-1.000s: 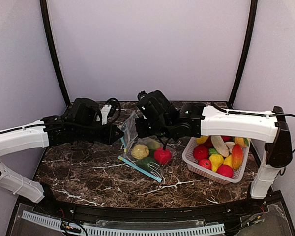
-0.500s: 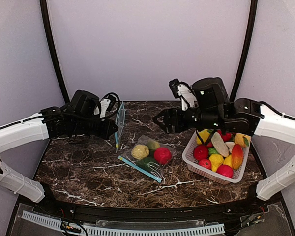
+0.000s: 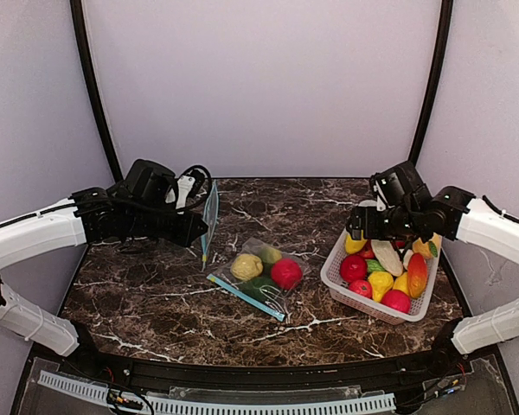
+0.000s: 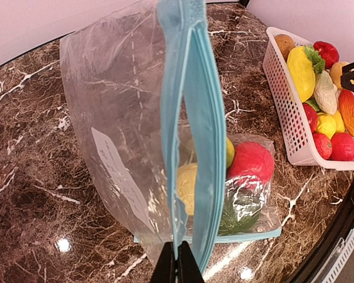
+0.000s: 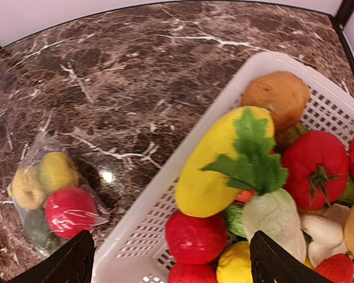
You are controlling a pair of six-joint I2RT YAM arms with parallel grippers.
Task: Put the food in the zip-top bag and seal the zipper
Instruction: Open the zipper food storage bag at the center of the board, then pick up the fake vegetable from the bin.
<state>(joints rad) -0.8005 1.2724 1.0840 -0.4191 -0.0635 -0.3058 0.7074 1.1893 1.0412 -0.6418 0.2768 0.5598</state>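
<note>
A white basket (image 3: 337,281) stands on the marble surface (image 3: 138,294), well right of the zip-top bag (image 4: 118,118). The right gripper (image 5: 172,253) hangs open just above the food (image 5: 224,159) heaped in it: yellow, red, orange and white. The left gripper (image 4: 177,266) is clamped on the bag's blue zipper (image 4: 192,118), holding the mouth raised. Red, yellow and green pieces lie in another bag, flat on the table.

No legible text anywhere, seemingly.

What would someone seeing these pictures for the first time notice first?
The white basket at the right, heaped with bright toy food, draws the eye first; the open right gripper hangs over it. At the centre, the left gripper holds the zip-top bag up by its blue zipper, nothing inside.
</note>
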